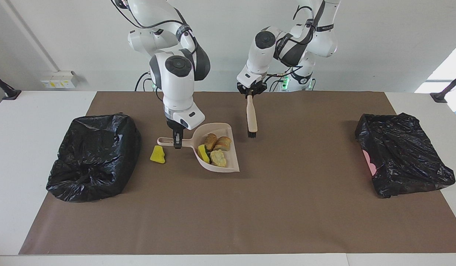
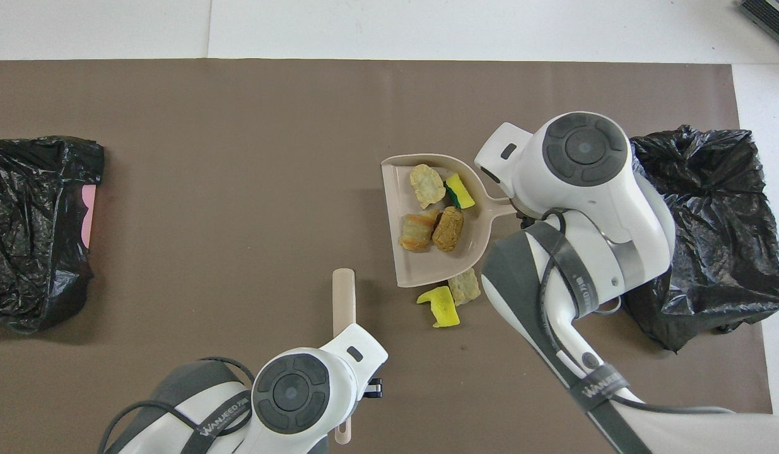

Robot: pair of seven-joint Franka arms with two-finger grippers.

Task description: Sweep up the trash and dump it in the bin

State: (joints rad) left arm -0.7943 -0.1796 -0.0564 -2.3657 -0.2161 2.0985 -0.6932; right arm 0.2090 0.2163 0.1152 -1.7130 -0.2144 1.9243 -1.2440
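Trash [image 1: 215, 149], four chunks, rides in the dustpan [image 1: 228, 162], gripped at its handle by the right hand [image 1: 177, 142] near a bin [image 1: 93, 157]. Left hand [image 1: 250, 96] grips the brush [image 1: 252, 118]. Tilting early could spill it; three chunks [image 2: 452, 297] [image 1: 157, 154] remain on the tabletop [image 1: 287, 203].

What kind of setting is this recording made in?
Likely a robotics lab set up for a cleaning trial: a brown mat over a white table, two bag-lined bins, bare white walls.
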